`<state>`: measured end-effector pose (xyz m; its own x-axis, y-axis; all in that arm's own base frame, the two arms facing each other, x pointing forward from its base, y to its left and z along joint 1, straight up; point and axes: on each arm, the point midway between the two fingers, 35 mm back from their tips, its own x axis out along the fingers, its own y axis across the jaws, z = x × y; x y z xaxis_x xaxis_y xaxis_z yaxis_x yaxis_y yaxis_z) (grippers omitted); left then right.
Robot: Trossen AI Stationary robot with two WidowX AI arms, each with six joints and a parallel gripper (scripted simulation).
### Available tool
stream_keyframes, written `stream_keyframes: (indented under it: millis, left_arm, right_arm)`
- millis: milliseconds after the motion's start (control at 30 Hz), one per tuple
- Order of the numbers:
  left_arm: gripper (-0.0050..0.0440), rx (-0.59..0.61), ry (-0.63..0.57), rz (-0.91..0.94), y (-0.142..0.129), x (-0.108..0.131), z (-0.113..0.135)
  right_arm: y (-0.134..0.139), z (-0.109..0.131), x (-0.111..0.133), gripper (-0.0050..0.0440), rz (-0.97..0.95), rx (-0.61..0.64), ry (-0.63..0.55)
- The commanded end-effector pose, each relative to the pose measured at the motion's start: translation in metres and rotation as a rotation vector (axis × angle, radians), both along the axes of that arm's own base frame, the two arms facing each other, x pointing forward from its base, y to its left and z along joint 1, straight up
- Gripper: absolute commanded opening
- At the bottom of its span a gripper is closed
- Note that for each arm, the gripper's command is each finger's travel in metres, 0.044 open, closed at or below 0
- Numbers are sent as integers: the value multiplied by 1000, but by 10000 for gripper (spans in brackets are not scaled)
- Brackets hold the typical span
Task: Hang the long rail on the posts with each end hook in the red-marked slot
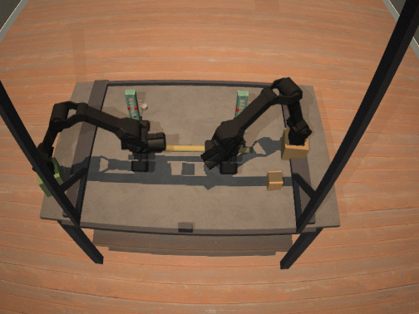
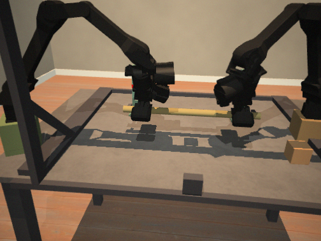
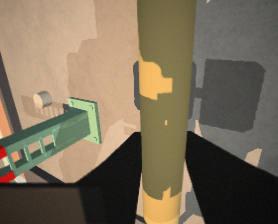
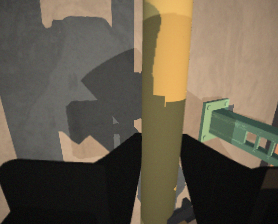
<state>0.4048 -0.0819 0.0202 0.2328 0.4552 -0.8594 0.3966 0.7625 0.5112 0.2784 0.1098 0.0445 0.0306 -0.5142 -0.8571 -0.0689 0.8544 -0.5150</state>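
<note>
The long yellow rail [image 1: 185, 148] [image 2: 197, 112] [image 3: 166, 110] [image 4: 162, 120] is held level above the table, in front of the posts. My left gripper [image 1: 142, 146] [image 2: 142, 109] [image 3: 162, 138] is shut on the rail near its left end. My right gripper [image 1: 229, 149] [image 2: 243, 113] [image 4: 160, 139] is shut on it near its right end. The left green post [image 1: 131, 99] [image 3: 65, 131] and right green post [image 1: 242, 99] [image 4: 227, 126] stand behind the rail, apart from it. Red marks show on both posts. The end hooks cannot be made out.
A small pale cylinder [image 1: 144, 106] [image 3: 42, 99] is beside the left post. A tan box [image 1: 274, 180] [image 2: 298, 153] lies at the right front, near a larger box [image 1: 294, 151] under the right arm. A dark block [image 1: 185, 227] [image 2: 192, 184] is at the front edge. Frame beams flank the table.
</note>
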Motion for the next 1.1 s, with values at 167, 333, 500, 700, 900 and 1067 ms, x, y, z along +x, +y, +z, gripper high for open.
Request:
stream_keyframes:
  millis: [167,333,500,700,900,1067]
  left_arm:
    - [-50,-13,-39,-1,2,5,18]
    - [-50,-12,-39,-1,11,9,20]
    - [-50,-11,-40,-1,22,15,23]
    - [-50,-9,-40,-1,43,25,27]
    - [-50,-8,-41,-1,55,30,29]
    - [-50,-8,-41,-1,57,31,30]
  right_arm:
    - [-3,11,0,-50,2,14,-26]
    - [-13,13,2,-50,2,14,-26]
    - [-26,14,3,-50,2,13,-26]
    - [-50,17,6,-50,2,10,-26]
    - [-63,19,7,-50,2,9,-27]
    - [-65,19,7,-50,2,9,-27]
